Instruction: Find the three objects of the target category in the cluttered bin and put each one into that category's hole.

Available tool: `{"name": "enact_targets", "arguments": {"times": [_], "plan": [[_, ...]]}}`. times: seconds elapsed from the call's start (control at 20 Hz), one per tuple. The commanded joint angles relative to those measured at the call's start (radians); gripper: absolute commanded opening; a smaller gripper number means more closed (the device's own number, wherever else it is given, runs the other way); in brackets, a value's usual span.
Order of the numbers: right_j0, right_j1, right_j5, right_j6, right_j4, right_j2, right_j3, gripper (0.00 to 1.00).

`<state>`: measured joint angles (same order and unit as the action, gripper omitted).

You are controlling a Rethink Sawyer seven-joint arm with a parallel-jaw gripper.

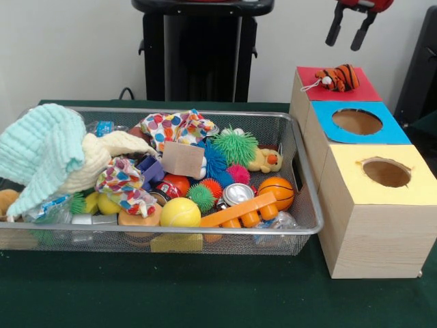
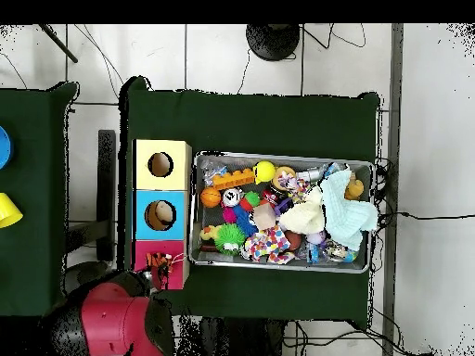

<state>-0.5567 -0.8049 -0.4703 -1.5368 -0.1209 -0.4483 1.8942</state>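
The orange-black striped tiger plush (image 1: 339, 78) lies on the red top (image 1: 362, 90) of the far wooden box and covers its hole. My gripper (image 1: 348, 31) hangs above and slightly behind it, open and empty. The yellow duck plush (image 1: 266, 160) with its orange beak sits in the wire mesh bin (image 1: 205, 231), at the end near the boxes, beside a green spiky ball (image 1: 235, 145). A tan furry plush (image 1: 7, 200) shows at the bin's opposite end, partly under a mint cloth (image 1: 41, 154); it also shows in the overhead view (image 2: 353, 189).
A blue-topped box (image 1: 357, 121) and a yellow-topped box (image 1: 386, 172) stand in a row with the red one, next to the bin. The bin (image 2: 283, 156) holds cloths, spiky balls, a small basketball (image 1: 276, 191), a yellow ball (image 1: 180, 213), a can and an orange block.
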Motion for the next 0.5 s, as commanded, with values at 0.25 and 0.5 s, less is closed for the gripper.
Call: {"name": "enact_targets", "arguments": {"times": [0.25,0.5], "plan": [[0.069,-0.032,0.076,-0.191,-0.046,0.168,0.078,1.0],[0.088,-0.042,0.079,-0.194,-0.042,0.19,0.093,0.0]]}}
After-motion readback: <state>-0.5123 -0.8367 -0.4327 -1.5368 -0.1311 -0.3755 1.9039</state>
